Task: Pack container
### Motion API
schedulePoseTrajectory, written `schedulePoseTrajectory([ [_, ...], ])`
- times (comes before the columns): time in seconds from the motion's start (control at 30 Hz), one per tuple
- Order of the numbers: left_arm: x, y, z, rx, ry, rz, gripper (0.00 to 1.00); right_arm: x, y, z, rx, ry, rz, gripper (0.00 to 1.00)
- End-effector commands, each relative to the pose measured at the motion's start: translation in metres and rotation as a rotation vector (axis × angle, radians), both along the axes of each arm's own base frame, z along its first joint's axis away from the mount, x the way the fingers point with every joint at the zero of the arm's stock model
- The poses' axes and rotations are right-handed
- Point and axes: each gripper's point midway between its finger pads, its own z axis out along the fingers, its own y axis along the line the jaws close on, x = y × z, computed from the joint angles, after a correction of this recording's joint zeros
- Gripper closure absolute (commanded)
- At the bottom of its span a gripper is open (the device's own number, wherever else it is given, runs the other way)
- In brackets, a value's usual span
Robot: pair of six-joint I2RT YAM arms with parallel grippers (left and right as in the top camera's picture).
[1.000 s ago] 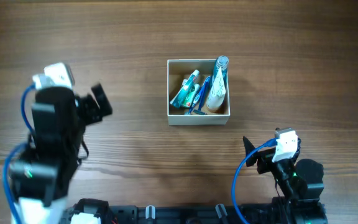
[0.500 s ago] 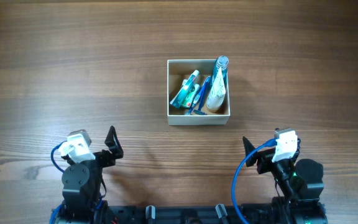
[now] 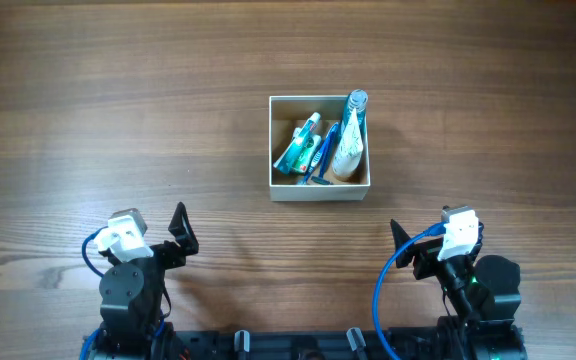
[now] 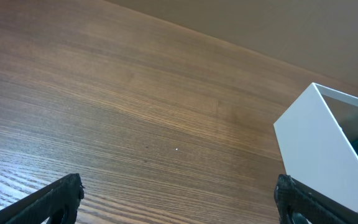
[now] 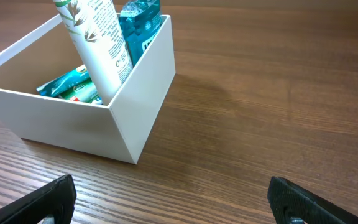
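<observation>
While the left claw (image 4: 176,193) and right claw (image 5: 169,190) both hang wide open with nothing in them near the front edge of the bench (image 3: 118,100), the white box (image 3: 319,191) sits mid-bench, well apart from both, holding a tube (image 3: 346,150), a blue bottle (image 3: 354,115) and some teal packets (image 3: 298,148).

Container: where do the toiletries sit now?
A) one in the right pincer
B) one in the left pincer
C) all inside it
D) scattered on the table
C: the toiletries lie inside the container, and the left pincer and right pincer are open and empty.
</observation>
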Motion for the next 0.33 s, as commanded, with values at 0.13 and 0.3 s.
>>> schedulePoseTrajectory([
  [0.13, 0.0003, -0.0015, -0.0026, 0.006, -0.002, -0.013, 0.00, -0.0006, 0.0028, 0.0016, -0.010, -0.013, 0.022, 0.00],
  [0.3, 0.0003, -0.0015, -0.0026, 0.006, -0.002, -0.013, 0.00, -0.0006, 0.0028, 0.0016, -0.009, -0.013, 0.021, 0.00],
])
